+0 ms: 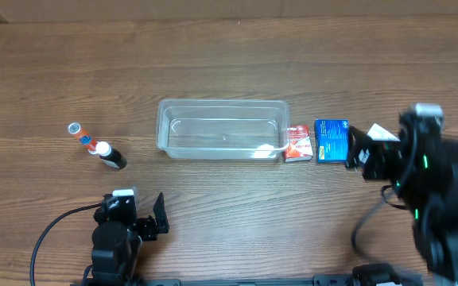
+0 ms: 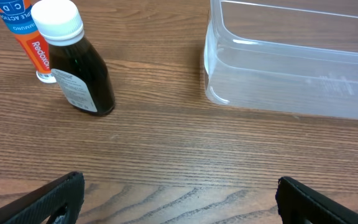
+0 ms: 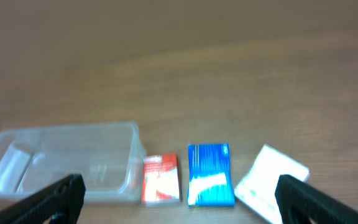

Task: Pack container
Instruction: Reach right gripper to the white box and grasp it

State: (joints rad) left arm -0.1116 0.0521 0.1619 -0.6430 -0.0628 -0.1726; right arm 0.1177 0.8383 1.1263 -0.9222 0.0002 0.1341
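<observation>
The clear plastic container (image 1: 222, 129) lies in the middle of the table and looks empty; it also shows in the left wrist view (image 2: 291, 62) and the right wrist view (image 3: 61, 162). A red box (image 1: 297, 144), a blue box (image 1: 331, 141) and a white box (image 1: 378, 132) lie to its right, also in the right wrist view (image 3: 161, 178) (image 3: 210, 174) (image 3: 269, 180). A dark bottle with a white cap (image 1: 110, 154) (image 2: 79, 65) and an orange tube (image 1: 82, 137) (image 2: 23, 37) lie to its left. My left gripper (image 1: 148, 221) (image 2: 179, 199) is open and empty. My right gripper (image 1: 356, 149) (image 3: 179, 199) is open above the boxes.
Bare wooden table surrounds the objects. Black cables trail along both arms from near the grippers.
</observation>
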